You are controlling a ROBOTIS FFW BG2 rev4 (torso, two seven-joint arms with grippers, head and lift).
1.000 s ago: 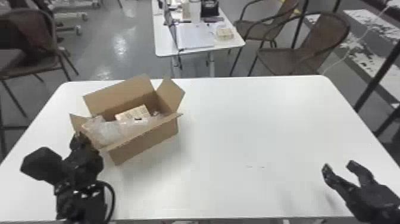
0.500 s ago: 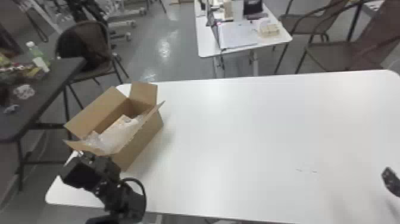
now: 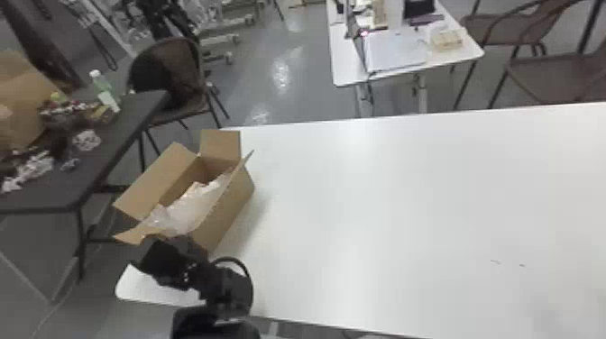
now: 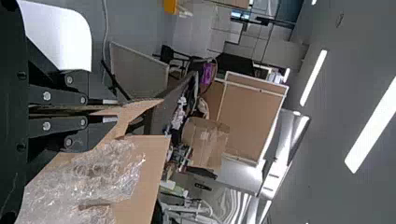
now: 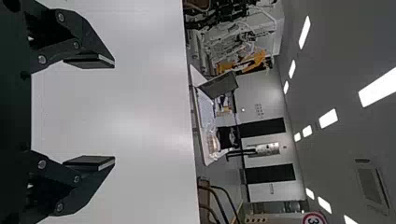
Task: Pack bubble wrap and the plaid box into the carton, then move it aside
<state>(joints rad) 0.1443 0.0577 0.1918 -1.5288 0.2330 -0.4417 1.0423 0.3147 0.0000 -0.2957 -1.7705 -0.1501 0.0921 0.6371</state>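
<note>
The open carton (image 3: 225, 212) stands at the white table's left edge, its flaps spread, one reaching past the edge. Bubble wrap (image 3: 180, 215) fills its nearer part; a pale bit of what looks like the plaid box (image 3: 197, 186) shows behind it. At the carton's near end is my left gripper (image 3: 164, 261), fingertips hidden there. In the left wrist view, my left gripper (image 4: 111, 110) is shut on a carton flap (image 4: 135, 109), beside bubble wrap (image 4: 93, 179). My right gripper (image 5: 113, 112) stands open above the table, nothing between its fingers.
White table (image 3: 383, 216) extends to the right of the carton. Left of it, across a gap, a dark table (image 3: 130, 112) holds clutter and a green bottle (image 3: 104, 90). Behind are a chair (image 3: 180, 81) and another white table (image 3: 451, 58).
The head view has swung left. Carton and left gripper have moved left together toward the table's edge, and the carton has turned. The right gripper has left the head view.
</note>
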